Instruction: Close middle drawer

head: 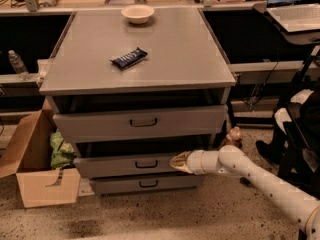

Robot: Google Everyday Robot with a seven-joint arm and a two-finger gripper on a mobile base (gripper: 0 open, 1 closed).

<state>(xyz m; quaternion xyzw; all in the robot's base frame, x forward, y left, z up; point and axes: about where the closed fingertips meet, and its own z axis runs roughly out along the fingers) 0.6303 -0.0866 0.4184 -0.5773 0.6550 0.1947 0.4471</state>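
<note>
The middle drawer (125, 167) is a low grey front with a small dark loop handle (146, 164), second of three in the grey cabinet; it stands pulled out a little, further back than the top drawer (140, 122) above it. The lowest drawer front (145, 184) sits further back. My gripper (175, 161) comes in from the right on a white arm (260, 181), its tip against the middle drawer's front, right of the handle.
On the cabinet top (175, 59) lie a dark snack bar (129, 57) and a white bowl (137, 13). An open cardboard box (35, 169) with a green bag (61, 151) stands on the floor at left. Desks, a chair base and cables stand at right.
</note>
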